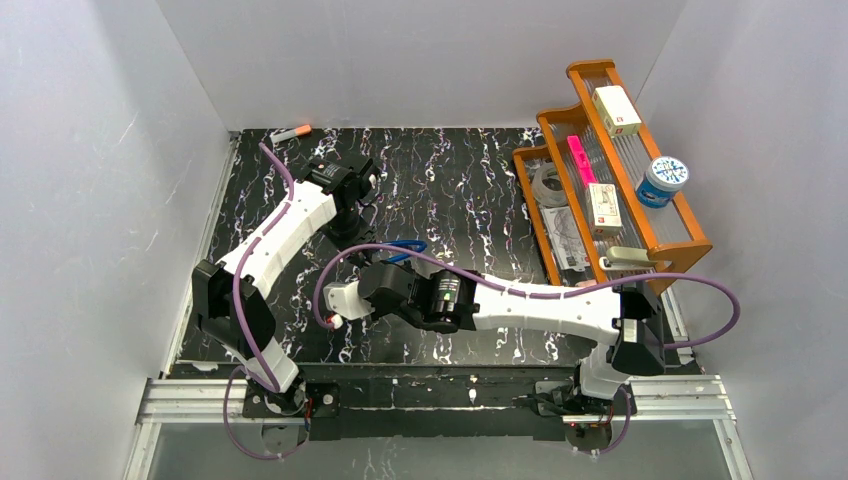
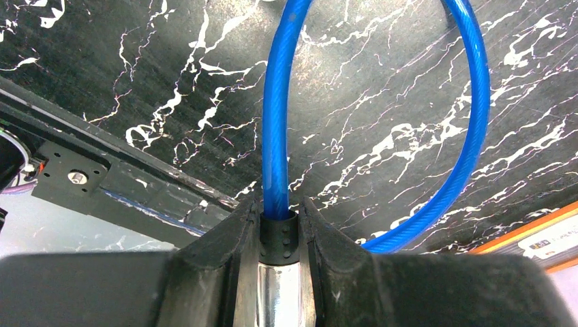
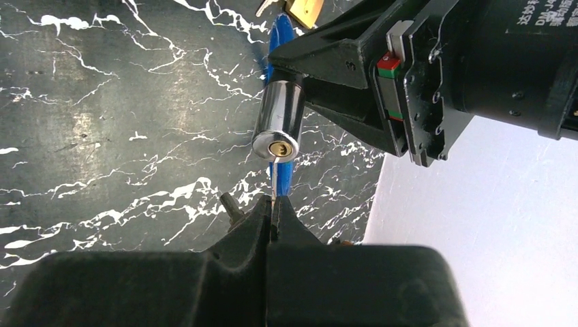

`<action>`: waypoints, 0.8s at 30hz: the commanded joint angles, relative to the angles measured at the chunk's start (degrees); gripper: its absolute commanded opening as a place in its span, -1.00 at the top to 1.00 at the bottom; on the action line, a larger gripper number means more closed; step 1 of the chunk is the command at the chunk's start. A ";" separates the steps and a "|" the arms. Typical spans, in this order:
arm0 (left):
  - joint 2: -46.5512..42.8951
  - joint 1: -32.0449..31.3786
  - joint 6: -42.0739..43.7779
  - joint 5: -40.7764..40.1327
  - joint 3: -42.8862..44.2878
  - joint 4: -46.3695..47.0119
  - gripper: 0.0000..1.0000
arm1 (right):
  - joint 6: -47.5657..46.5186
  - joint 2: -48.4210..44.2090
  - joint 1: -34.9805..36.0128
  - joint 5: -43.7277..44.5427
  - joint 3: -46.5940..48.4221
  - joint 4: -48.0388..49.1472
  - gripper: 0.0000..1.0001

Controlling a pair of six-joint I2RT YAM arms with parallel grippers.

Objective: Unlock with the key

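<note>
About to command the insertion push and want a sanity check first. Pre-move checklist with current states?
1. Left gripper shut on lock cylinder: ok.
2. Right gripper shut on key: ok.
3. Keyhole faces the key: ok.
4. Blade lined up with keyhole: ok in the right wrist view; no second angle shows it.
5. Tip inside keyhole: cannot tell.
6. Blue cable clear of the key's path: cannot tell; it shows behind the blade in the right wrist view.
</note>
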 commanded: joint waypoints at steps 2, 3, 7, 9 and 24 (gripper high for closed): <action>-3.04 0.02 -1.14 -0.05 -0.26 -0.62 1.00 | 2.24 -3.99 0.00 -3.57 4.21 -0.59 0.97; -2.95 -0.01 -1.11 0.07 -0.15 -0.53 1.00 | 2.34 -4.18 0.00 -3.71 4.27 -0.76 0.97; -2.68 -0.03 -1.02 0.09 -0.15 -0.62 1.00 | 2.36 -4.19 0.09 -3.58 4.16 -0.65 0.97; -2.81 0.00 -1.03 0.19 -0.12 -0.71 1.00 | 2.40 -3.97 0.15 -3.67 4.25 -0.37 0.97; -3.36 0.01 -0.70 0.85 -0.48 -0.53 1.00 | 1.50 -0.99 0.22 -3.03 4.18 0.91 0.97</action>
